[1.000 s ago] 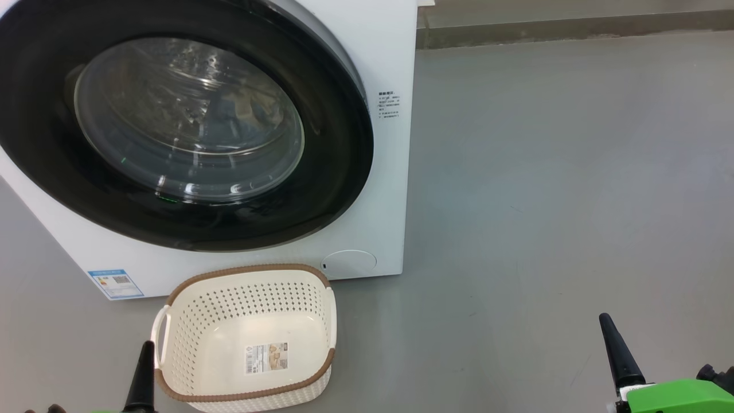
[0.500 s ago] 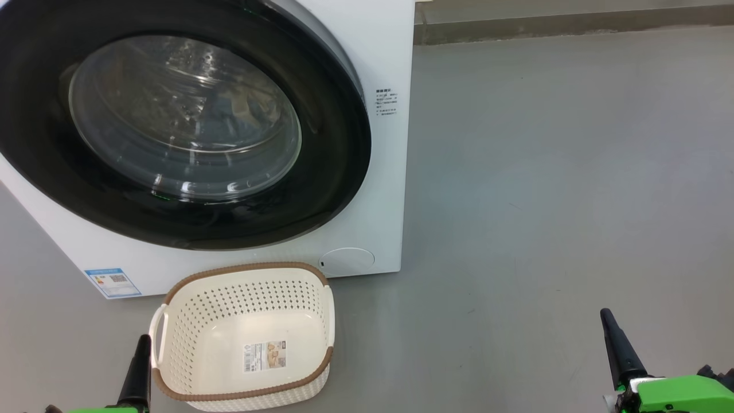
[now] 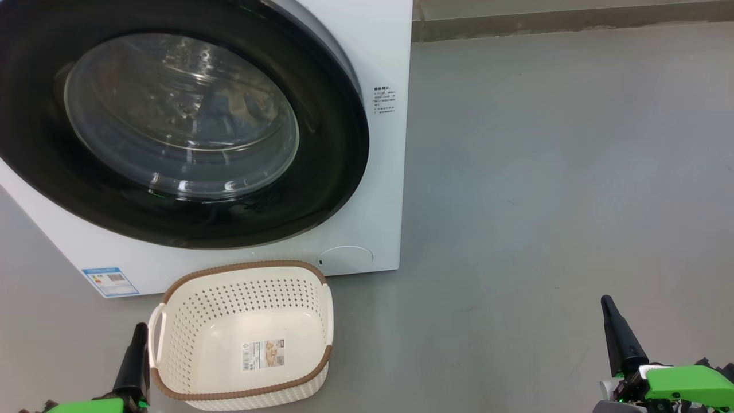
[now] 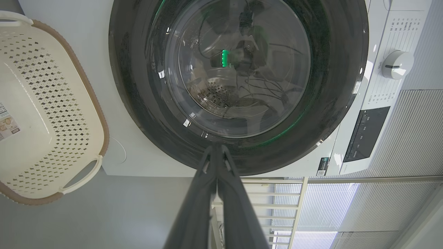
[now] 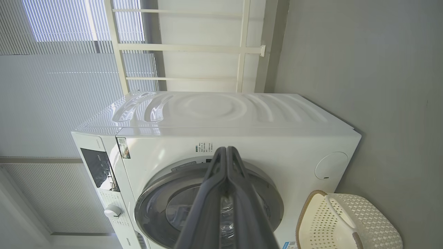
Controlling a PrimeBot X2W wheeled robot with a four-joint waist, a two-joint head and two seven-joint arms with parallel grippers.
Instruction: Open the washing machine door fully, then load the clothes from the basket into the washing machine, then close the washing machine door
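The white washing machine [image 3: 378, 189] stands at the left, and its black-rimmed washing machine door [image 3: 338, 172] lies flush against the front. Through the glass bowl, reflections and the drum's perforated wall show dimly. On the floor before it sits the cream basket [image 3: 241, 267] with only a label on its bottom. My left gripper [image 3: 139, 328] is shut in the air before the washing machine, holding nothing. Far right, my right gripper [image 3: 606, 301] is shut and empty above bare floor. The left wrist view has the left gripper [image 4: 216, 148] pointing at the door's rim [image 4: 138, 103].
Grey floor [image 3: 545, 201] stretches to the machine's right, up to a wall base [image 3: 573, 23]. The dial [image 4: 397, 64] and dark control panel [image 4: 363, 133] sit above the door. A white rack [image 5: 193, 48] and window blinds [image 5: 52, 86] stand behind the machine.
Both grippers have crept a little forward in the head view, fingers still shut. The camera has shifted slightly. Door and basket have not moved.
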